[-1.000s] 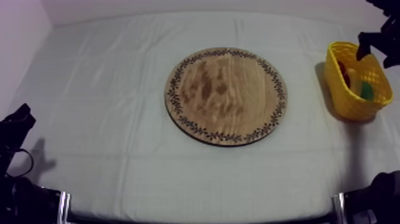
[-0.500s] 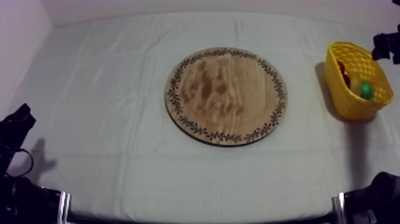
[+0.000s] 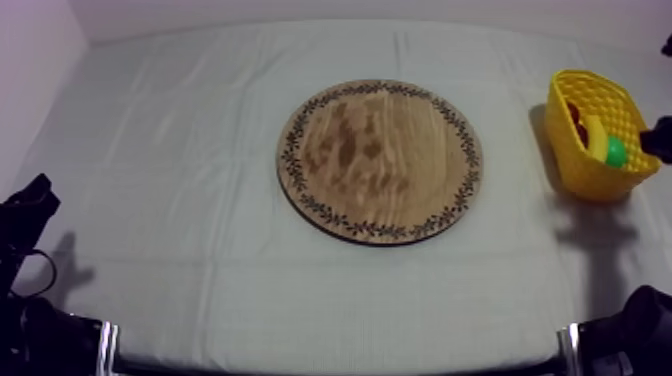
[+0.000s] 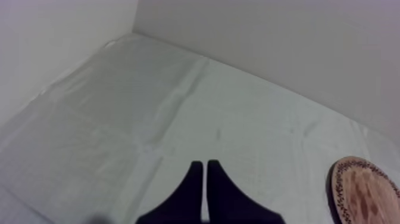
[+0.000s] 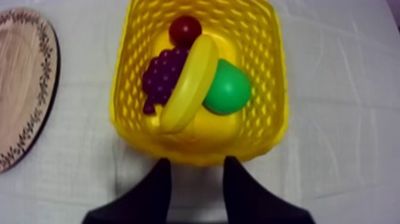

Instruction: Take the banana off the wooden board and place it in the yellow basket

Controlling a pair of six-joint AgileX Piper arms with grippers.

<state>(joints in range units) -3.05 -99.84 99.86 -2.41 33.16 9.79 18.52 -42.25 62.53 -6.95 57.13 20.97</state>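
Banana (image 5: 187,80) lies inside yellow basket (image 5: 271,71), between grapes (image 5: 159,78) and pear (image 5: 229,90), one end by small red fruit (image 5: 184,30). My right gripper (image 5: 196,164) hovers just outside basket wall, fingers apart, empty. Drop looks done; best withdraw straight, clear of rim. My left gripper (image 4: 205,170), well apart from basket, fingers together.

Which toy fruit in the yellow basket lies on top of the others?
The banana: it overlaps the grapes and green pear, with the small red fruit at its end.

Open bench (image 3: 180,200) cloth surrounds the wooden board (image 3: 380,160). The yellow basket (image 5: 271,71) is crowded, the banana (image 5: 189,80) lying across the grapes (image 5: 159,74).
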